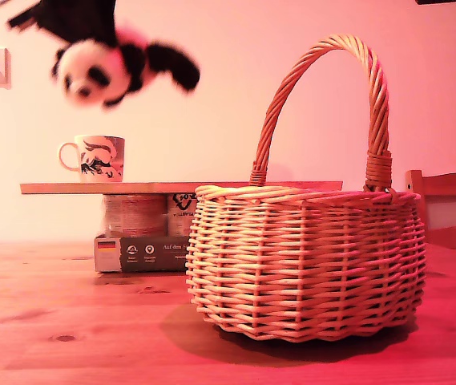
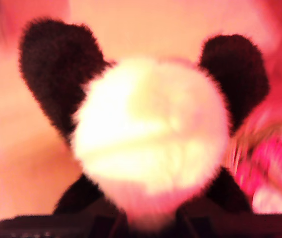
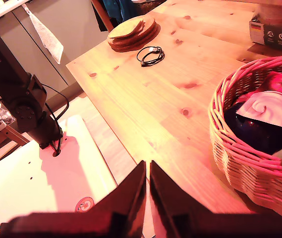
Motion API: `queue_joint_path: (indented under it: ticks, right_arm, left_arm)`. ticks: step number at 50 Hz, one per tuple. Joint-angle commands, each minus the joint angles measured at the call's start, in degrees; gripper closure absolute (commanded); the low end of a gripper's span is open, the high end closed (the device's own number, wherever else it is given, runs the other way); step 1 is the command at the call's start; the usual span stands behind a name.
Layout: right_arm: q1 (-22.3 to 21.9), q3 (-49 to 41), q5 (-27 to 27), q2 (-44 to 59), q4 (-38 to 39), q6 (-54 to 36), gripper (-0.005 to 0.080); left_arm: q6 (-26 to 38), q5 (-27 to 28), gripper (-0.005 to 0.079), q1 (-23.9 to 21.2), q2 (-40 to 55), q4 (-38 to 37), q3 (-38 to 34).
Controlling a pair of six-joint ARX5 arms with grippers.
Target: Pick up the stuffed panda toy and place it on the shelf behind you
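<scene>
Black and white plush fills the first wrist view: the stuffed panda toy (image 2: pixel 150 129) sits right against my first gripper (image 2: pixel 145 223), whose dark body shows at the frame's edge, pinching the toy from behind, with two black limbs sticking out on either side of the white fluffy body. In the exterior view the same panda (image 1: pixel 111 64) hangs high in the air at the exterior view's upper left, blurred, head lower than its body, gripped by the dark gripper (image 1: pixel 71 16) that reaches in from the top edge. It is above the mug (image 1: pixel 95 158) and well clear of it. The mug stands on the shelf (image 1: pixel 179 187), a thin light wooden plank resting on a tin (image 1: pixel 134 215) and a dark box (image 1: pixel 139 253) on the bench (image 1: pixel 75 321). A wicker basket (image 1: pixel 304 261) with a tall arched handle stands on the bench in front of the shelf, toward the exterior view's right. My second gripper (image 3: pixel 148 198) has its two dark fingers pressed together with only a thin slit between them, holding nothing, hovering off the bench's edge. Its view shows the basket (image 3: pixel 240 163) holding a white lid, a dark item and something red, plus a coiled cable (image 3: pixel 150 55) and a stack of round mats (image 3: pixel 133 32) farther along the bench (image 3: pixel 145 99).
</scene>
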Motion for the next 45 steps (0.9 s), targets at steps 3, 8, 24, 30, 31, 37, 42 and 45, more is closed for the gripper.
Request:
queue_joint_path:
  ticks: [3,8,24,30,31,37,42,45]
  right_arm:
    - [0.24,0.61,0.04,0.2,0.55,-0.35,0.0765]
    - [0.24,0.59,0.04,0.2,0.37,-0.33,0.0765]
    - [0.24,0.59,0.04,0.2,-1.16,-0.37,0.0765]
    - [0.24,0.59,0.04,0.2,-1.16,-0.37,0.0765]
    - [0.26,0.59,0.02,0.2,-1.18,-0.37,0.0765]
    - [0.26,0.59,0.02,0.2,-1.18,-0.35,0.0765]
    - [0.24,0.59,0.02,0.2,-1.16,-0.37,0.0765]
    - [0.24,0.59,0.02,0.2,-1.16,-0.35,0.0765]
  left_arm:
    - [0.59,0.15,0.0648,-0.17,4.11,5.25,2.38]
    - [0.59,0.17,0.0647,-0.24,6.99,12.11,3.63]
    - [0.52,0.2,0.0647,-1.18,16.37,32.04,5.05]
    - [0.35,0.2,0.0647,-1.22,19.78,35.47,5.11]
    - [0.35,0.2,0.0647,-1.27,20.44,36.09,5.11]
    - [0.42,0.17,0.0647,-1.55,23.06,37.88,5.11]
    - [0.57,0.2,0.0646,-1.68,24.39,38.45,5.11]
    - [0.55,0.17,0.0643,-1.68,24.5,38.36,5.11]
